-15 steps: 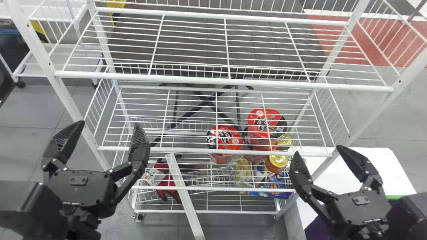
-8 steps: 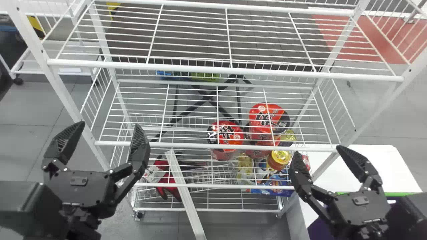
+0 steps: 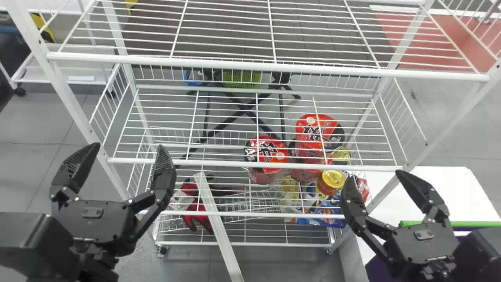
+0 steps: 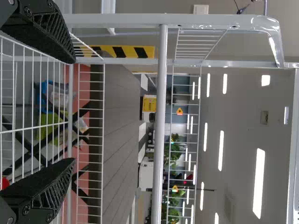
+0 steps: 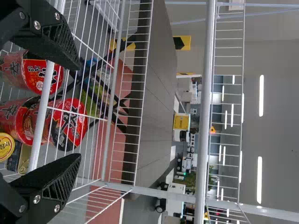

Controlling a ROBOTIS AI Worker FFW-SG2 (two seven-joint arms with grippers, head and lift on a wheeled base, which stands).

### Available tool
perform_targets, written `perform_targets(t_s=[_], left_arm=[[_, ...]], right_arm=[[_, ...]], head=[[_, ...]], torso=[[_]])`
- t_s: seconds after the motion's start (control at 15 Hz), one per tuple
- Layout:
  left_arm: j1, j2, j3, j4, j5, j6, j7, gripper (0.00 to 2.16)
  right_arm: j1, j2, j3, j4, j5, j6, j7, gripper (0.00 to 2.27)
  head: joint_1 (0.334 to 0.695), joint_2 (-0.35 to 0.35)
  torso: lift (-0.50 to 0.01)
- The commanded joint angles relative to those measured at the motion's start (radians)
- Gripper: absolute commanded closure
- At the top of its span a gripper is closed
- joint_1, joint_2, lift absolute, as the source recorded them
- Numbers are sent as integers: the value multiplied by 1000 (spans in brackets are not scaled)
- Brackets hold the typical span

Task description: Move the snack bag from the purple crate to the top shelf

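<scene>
The open right hand (image 3: 372,177) hides part of the purple crate (image 3: 375,271). The left hand (image 3: 128,146) is open too, well apart from it.

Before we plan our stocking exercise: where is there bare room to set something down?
Bare: the upper wire shelf, behind its front rail; the white table, between the rack's right post and the purple crate. Crowded: lower right in the rack, where red tubs bunch near a yellow-lidded jar.
</scene>
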Motion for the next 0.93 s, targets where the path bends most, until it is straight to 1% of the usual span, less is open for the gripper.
perform_targets(t_s=[0.0, 0.87], left_arm=[[-1, 0, 2, 3, 4, 0, 0, 56], [-10, -1, 4, 15, 4, 0, 1, 56]], right_arm=[[-2, 1, 1, 2, 0, 0, 0, 174], [-12, 0, 5, 22, -8, 0, 3, 174]], head=[[695, -70], [695, -64]], torso=[[-315], [-367]])
